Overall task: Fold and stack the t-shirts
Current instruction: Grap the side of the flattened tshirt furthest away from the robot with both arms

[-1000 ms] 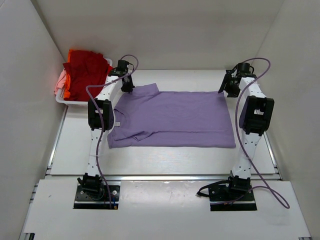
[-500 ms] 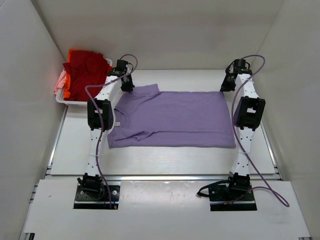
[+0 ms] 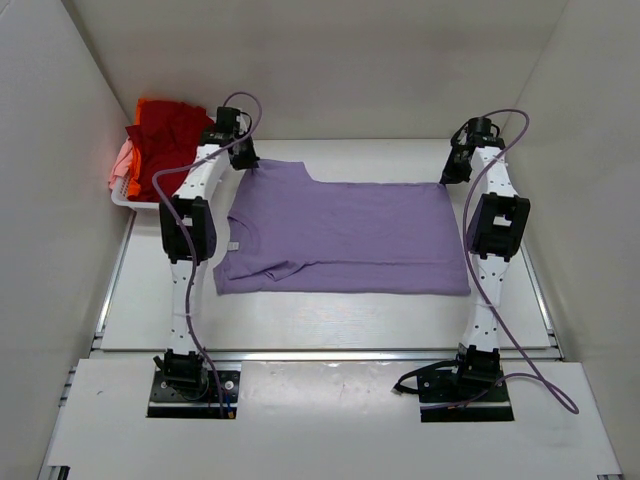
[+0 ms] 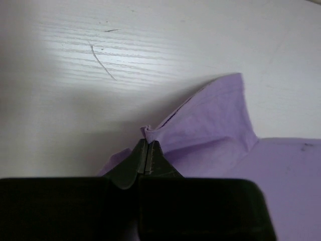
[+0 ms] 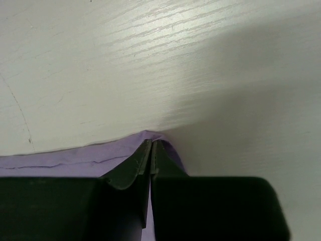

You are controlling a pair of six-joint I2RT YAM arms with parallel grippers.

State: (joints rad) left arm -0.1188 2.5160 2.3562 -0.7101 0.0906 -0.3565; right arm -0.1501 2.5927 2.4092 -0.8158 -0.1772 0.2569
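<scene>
Since a second earlier, the left gripper (image 4: 146,146) had dragged the lavender t-shirt (image 3: 350,235) outward by its sleeve, clenched on the hem at its tips. The right gripper (image 5: 151,145) had clamped onto the shirt's corner. Between them the shirt lay flat on the table (image 3: 330,320).

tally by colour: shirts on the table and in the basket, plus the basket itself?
lavender t-shirt: 1
red t-shirt: 1
orange t-shirt: 1
pale pink t-shirt: 1
white basket: 1
Total: 5
</scene>
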